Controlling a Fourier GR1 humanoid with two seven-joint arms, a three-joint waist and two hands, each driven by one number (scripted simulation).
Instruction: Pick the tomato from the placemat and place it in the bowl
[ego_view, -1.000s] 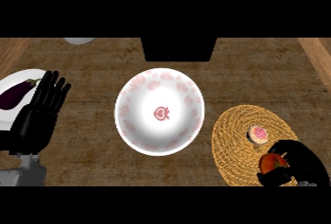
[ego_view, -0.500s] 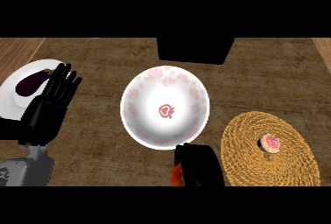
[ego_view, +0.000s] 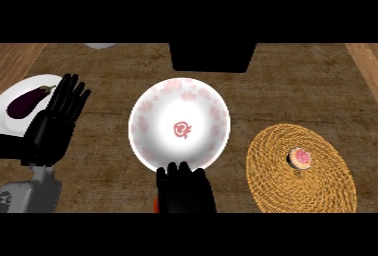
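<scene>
The white bowl (ego_view: 151, 112) with pink markings sits mid-counter. My right hand (ego_view: 184, 189) is just below the bowl's near rim, its fingers curled over the tomato (ego_view: 156, 203). Only a thin red sliver of the tomato shows at the hand's left side. The round woven placemat (ego_view: 310, 192) lies to the right, well apart from that hand, and a small pink round item (ego_view: 300, 157) lies on it. My left hand (ego_view: 55, 120) rests open at the left, fingers up.
A white plate (ego_view: 15, 122) with a purple eggplant (ego_view: 26, 101) lies at the far left, partly behind the left hand. A black block (ego_view: 212, 56) stands at the back edge behind the bowl. A pale object (ego_view: 100, 45) peeks in at the top left.
The right hand has carried the tomato left off the placemat to the bowl's near rim. The left hand has stayed open beside the eggplant plate.
</scene>
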